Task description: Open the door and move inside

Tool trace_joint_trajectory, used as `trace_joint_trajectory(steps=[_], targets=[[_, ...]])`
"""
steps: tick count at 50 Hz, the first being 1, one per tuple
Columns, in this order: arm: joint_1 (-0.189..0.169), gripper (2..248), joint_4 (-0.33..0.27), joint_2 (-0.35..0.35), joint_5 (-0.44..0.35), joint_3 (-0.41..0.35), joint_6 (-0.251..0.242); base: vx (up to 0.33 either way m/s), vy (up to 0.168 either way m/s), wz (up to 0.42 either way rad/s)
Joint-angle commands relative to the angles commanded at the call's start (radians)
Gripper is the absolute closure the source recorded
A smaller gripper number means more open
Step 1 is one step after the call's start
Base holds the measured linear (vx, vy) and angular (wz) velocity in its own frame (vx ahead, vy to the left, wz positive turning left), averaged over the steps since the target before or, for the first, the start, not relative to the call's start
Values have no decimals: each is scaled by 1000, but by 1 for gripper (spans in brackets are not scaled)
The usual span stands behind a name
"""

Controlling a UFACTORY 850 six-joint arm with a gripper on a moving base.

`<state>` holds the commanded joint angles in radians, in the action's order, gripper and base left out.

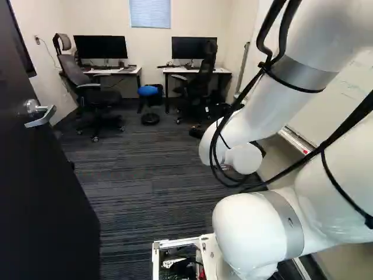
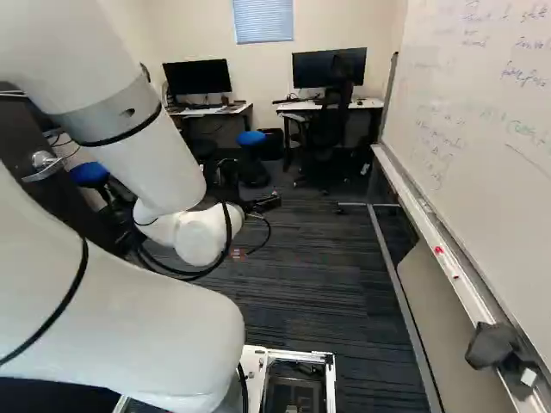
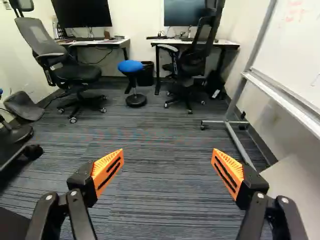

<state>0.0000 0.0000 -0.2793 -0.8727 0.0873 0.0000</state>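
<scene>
In the right base view my gripper (image 2: 262,204) shows only partly, beyond the white wrist. The wrist view shows the gripper (image 3: 167,167) open, its two orange pads wide apart with carpet beyond them and nothing between. A dark door (image 1: 41,186) stands open along the left of the left base view. Its silver lever handle (image 1: 41,115) is left of the arm, apart from it; the handle (image 2: 43,165) also appears beside the arm in the right base view. The door's hinges are not visible.
Carpeted floor (image 1: 140,169) runs ahead to two desks (image 3: 102,42) with monitors. Office chairs (image 3: 75,75) and a blue stool (image 3: 131,66) stand near them. On the right, a wheeled whiteboard (image 2: 482,112) has a long tray and metal legs; a dark cloth (image 2: 492,344) lies on the tray.
</scene>
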Motion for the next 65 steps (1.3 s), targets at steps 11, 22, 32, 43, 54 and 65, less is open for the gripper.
trace_joint_trajectory(steps=[11,22,32,43,54,65], targets=[[0,3,0,0,0,0,0,161,54,239],[0,3,0,0,0,0,0,183,36,139],[0,3,0,0,0,0,0,183,8,3],[0,3,0,0,0,0,0,187,5,-1],[0,3,0,0,0,0,0,183,4,1],[0,3,0,0,0,0,0,179,5,2]])
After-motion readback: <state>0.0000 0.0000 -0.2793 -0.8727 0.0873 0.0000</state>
